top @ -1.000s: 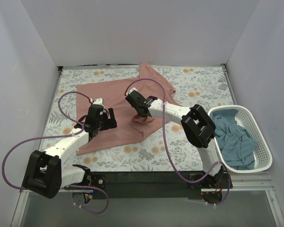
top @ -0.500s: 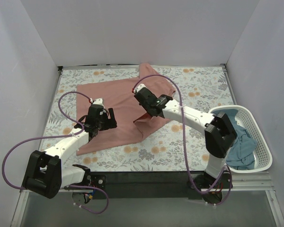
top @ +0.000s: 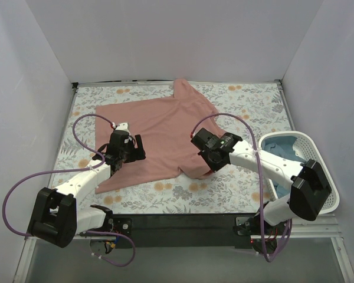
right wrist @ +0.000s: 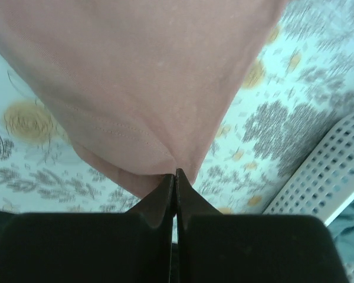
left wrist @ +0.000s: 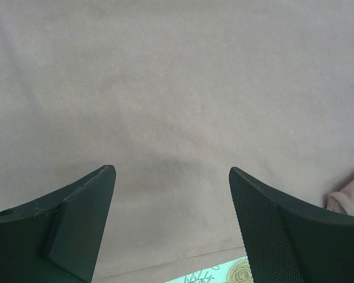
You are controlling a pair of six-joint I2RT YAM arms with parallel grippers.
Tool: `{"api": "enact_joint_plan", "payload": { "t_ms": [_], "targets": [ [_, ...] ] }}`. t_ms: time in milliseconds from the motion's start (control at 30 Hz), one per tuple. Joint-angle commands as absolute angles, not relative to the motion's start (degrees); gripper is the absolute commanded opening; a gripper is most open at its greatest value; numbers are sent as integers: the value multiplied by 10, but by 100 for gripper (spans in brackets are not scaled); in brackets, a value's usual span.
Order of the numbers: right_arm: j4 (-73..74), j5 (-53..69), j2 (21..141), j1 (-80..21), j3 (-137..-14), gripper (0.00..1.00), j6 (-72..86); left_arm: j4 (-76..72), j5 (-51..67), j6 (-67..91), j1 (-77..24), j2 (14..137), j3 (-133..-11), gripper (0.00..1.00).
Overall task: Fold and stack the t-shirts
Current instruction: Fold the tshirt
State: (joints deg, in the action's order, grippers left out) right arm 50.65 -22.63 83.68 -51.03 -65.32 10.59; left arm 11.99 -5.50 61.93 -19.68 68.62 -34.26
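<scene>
Right claw (right wrist: 175,174), pinched on pink shirt (top: 159,125) hem, has dragged corner outward; shirt now flatter. Left claw (left wrist: 172,177) gapes wide, idle. Folding not begun.

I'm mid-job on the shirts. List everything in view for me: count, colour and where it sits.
pink t-shirt: 1, dusty pink, spread on the floral cloth
teal t-shirt: 1, teal-blue, crumpled in the basket
basket: 1, white slotted plastic, right side of the table
floral cloth: 1, pale with orange and grey flowers, covering the table
left gripper: 1, black, open over the pink t-shirt's left part
right gripper: 1, black, shut on the pink t-shirt's near-right hem corner
</scene>
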Motion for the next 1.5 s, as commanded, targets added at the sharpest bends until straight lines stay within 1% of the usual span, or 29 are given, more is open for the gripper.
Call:
{"api": "enact_joint_plan", "payload": {
  "t_ms": [0,133,333,400,500,533,633,767,867,1067,1200,1467],
  "targets": [
    [569,-172,795,-512,-626,1,179,121,-72,614,-198,685,-354,77],
    [597,-151,764,-512,-601,2,212,126,-83,616,-198,691,-356,77],
    [644,-134,748,-512,-568,4,236,130,-89,616,-198,700,-357,77],
    [650,-118,748,-512,-551,8,238,131,-89,617,-198,700,-358,77],
    [652,-78,751,-513,-531,22,236,132,-89,617,-198,703,-358,77],
    [655,-63,752,-513,-528,32,236,132,-89,617,-198,705,-358,77],
    [670,-56,757,-517,-537,39,237,133,-89,618,-198,707,-359,77],
    [663,-70,756,-519,-590,39,236,133,-91,618,-199,706,-359,77],
    [600,-69,766,-525,-612,38,229,133,-97,619,-199,700,-359,77],
    [400,-45,811,-538,-572,35,220,134,-126,622,-198,685,-356,77],
    [336,-47,866,-551,-556,34,221,137,-148,628,-198,677,-353,77],
    [314,-35,961,-613,-559,34,230,140,-162,630,-198,671,-353,77]
  ]
}}
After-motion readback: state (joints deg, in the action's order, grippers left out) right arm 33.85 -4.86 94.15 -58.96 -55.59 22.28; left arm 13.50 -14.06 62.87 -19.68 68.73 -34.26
